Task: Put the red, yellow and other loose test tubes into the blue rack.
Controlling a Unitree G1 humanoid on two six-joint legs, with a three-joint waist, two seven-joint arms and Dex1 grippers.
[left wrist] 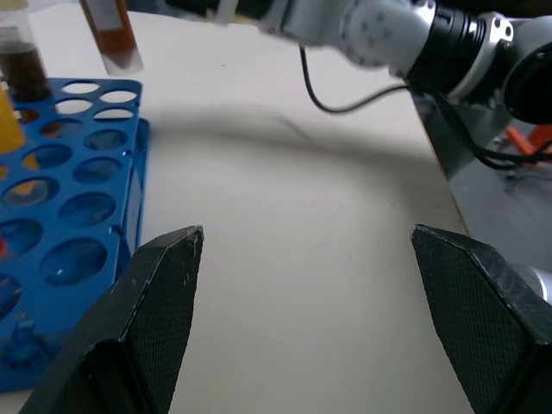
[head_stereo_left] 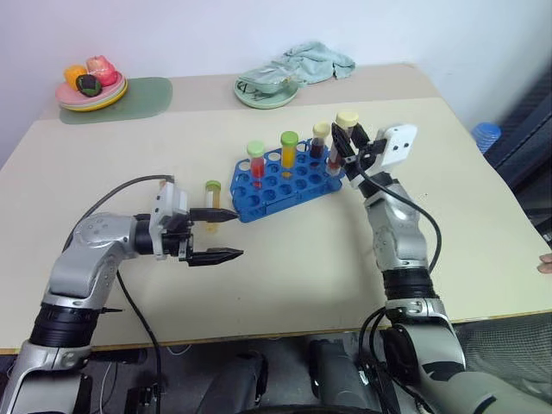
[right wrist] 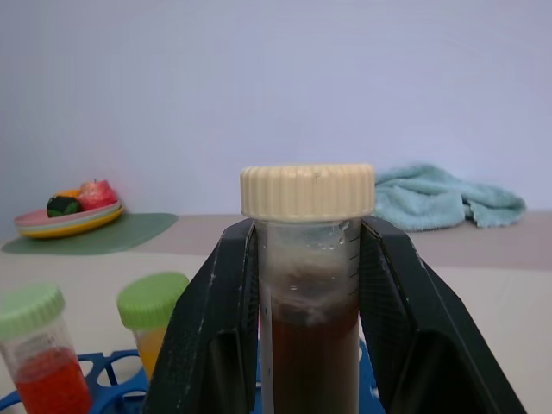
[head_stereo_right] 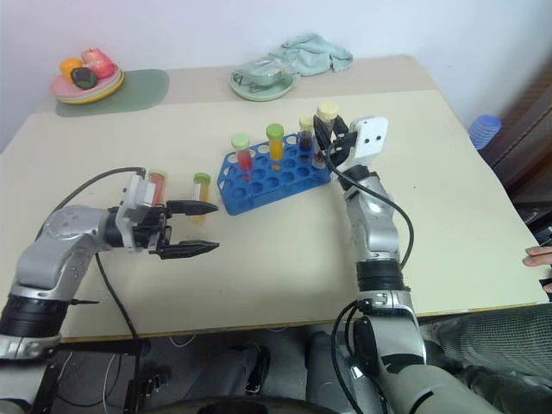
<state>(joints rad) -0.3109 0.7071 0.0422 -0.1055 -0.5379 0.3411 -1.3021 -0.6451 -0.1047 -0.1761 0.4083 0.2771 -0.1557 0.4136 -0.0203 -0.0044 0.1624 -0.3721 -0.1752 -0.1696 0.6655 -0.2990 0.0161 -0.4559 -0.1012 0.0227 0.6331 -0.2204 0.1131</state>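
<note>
The right hand point(head_stereo_left: 348, 138) grips a brown-filled tube point(right wrist: 308, 285) upright over the blue rack's point(head_stereo_left: 285, 185) end, beside three racked tubes; the left hand point(head_stereo_left: 222, 235) gapes empty above the bench point(head_stereo_left: 302, 267), another tube point(head_stereo_left: 212, 191) just behind.

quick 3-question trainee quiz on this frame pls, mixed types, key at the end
1. True or false: the left gripper is closed around a tube.
2. Multiple choice: how many tubes are seated in the blue rack? A) one B) three C) five
3. Fill in: the right gripper is shut on a brown-liquid tube whose cap is ___ in colour.

Key
1. False. Its fingers are spread and nothing is between them.
2. B. They are red, yellow-orange and dark brown.
3. Pale yellow.
</note>
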